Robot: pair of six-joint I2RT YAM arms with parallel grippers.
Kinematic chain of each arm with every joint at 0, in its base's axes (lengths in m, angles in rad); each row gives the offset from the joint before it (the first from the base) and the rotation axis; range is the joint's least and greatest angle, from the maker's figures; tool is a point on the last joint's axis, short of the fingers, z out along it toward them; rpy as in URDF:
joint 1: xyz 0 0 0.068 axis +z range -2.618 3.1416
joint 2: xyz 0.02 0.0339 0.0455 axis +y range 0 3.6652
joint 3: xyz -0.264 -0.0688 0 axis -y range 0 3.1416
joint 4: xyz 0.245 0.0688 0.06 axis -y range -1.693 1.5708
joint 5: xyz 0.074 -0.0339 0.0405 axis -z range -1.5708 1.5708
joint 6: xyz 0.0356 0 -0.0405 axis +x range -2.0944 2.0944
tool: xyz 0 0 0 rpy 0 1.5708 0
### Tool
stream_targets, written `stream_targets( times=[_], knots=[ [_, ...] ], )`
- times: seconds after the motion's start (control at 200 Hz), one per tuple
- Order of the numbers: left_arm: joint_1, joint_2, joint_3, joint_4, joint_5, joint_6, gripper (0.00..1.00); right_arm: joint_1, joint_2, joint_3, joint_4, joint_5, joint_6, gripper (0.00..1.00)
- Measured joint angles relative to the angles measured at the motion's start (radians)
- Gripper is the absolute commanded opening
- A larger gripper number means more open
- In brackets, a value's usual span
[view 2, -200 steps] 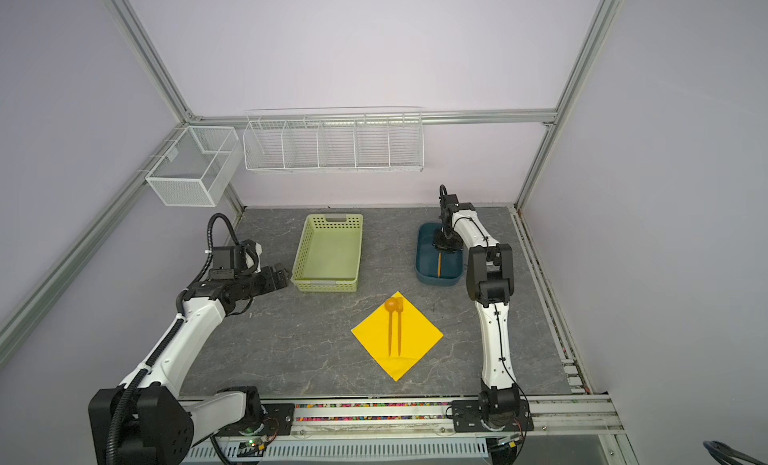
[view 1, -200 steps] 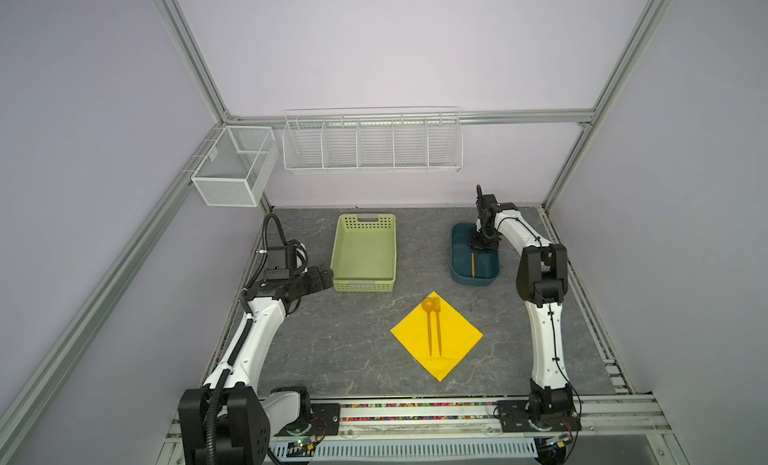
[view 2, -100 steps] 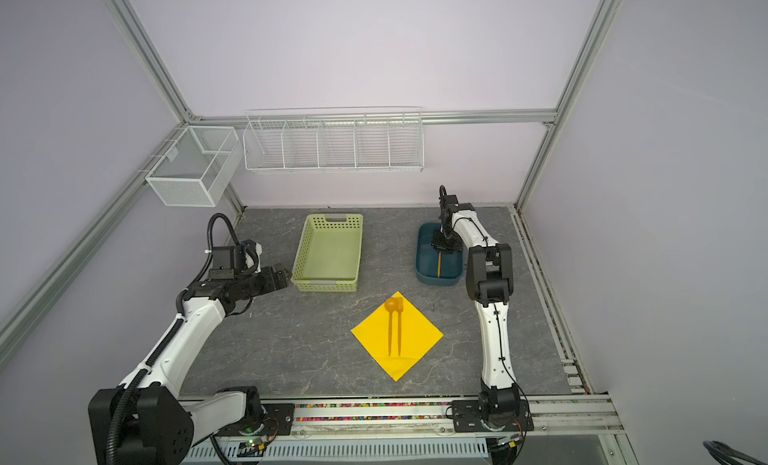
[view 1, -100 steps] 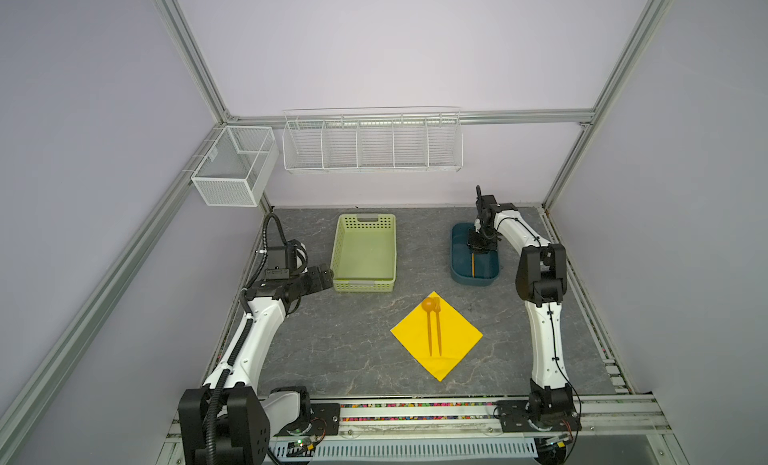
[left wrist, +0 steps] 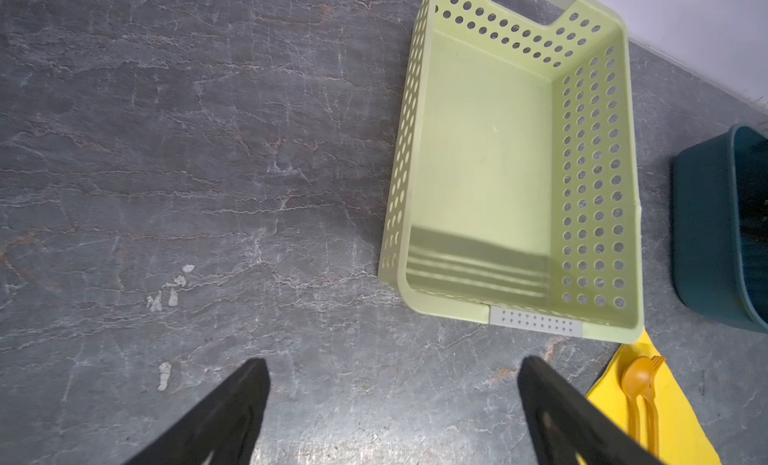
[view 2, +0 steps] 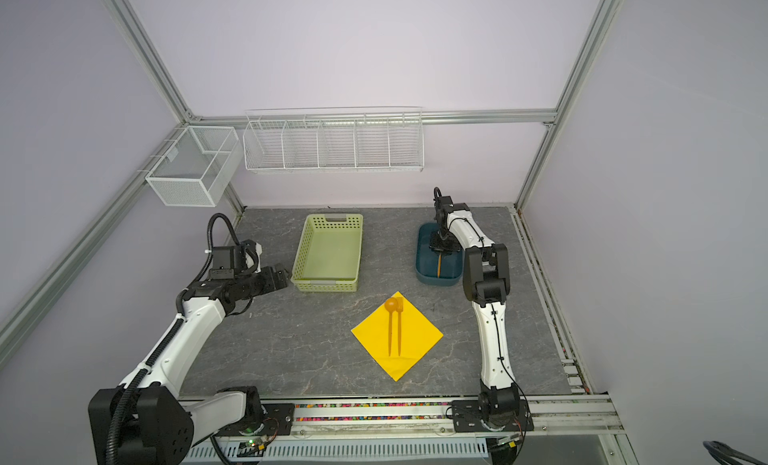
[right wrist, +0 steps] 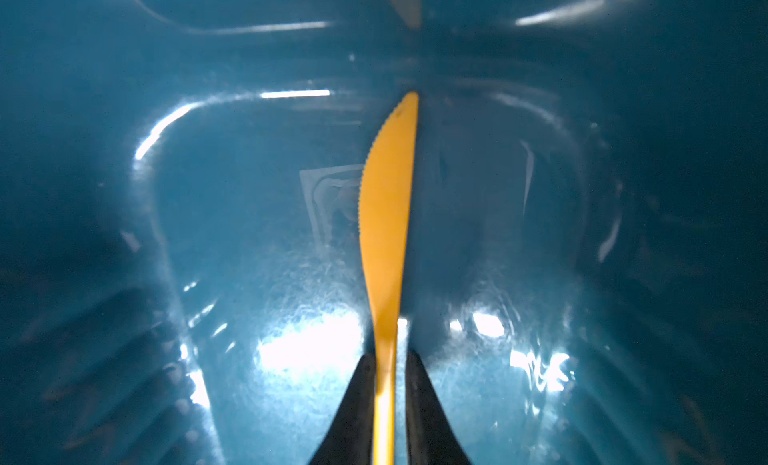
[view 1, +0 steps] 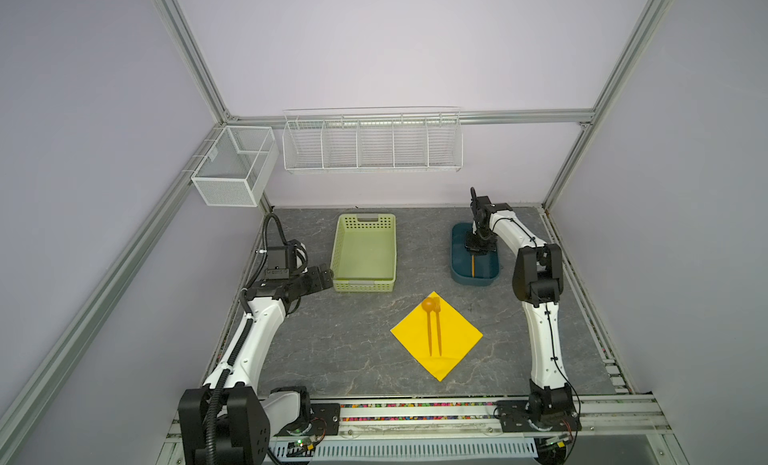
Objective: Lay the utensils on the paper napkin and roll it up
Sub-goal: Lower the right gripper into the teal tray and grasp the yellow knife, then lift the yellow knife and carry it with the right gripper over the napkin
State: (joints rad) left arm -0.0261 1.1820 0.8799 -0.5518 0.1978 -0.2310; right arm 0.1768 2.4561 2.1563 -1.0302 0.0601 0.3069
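Closing in with the right gripper (right wrist: 388, 355) on the handle of the knife (right wrist: 386, 201), flat in the blue tub (view 1: 457, 251): narrow now, yet impossible to tell whether clamped. Probably means fetching the last piece, with the spoon (view 1: 428, 305) and fork (view 1: 439, 330) already side by side on the napkin (view 1: 457, 342) and rolling not yet begun. Compared with the earlier top views, hardly anything else different: same arm poses, left gripper (left wrist: 392, 361) wide and empty near the green basket (left wrist: 419, 109).

Both top views share the whole table (view 1: 332, 338) from above — wrist cameras look down close.
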Motion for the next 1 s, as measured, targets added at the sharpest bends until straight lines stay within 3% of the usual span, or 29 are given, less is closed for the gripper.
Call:
stream_targets(
  times=[0.79, 1.0],
  knots=[
    [0.0, 0.002, 0.005, 0.0, 0.002, 0.0, 0.95, 0.002, 0.012, 0.036, -0.04, 0.007, 0.011, 0.11],
    [0.0, -0.053, 0.005, 0.011, 0.014, 0.0, 0.95, 0.014, -0.032, 0.027, -0.092, 0.019, 0.011, 0.11]
  ],
)
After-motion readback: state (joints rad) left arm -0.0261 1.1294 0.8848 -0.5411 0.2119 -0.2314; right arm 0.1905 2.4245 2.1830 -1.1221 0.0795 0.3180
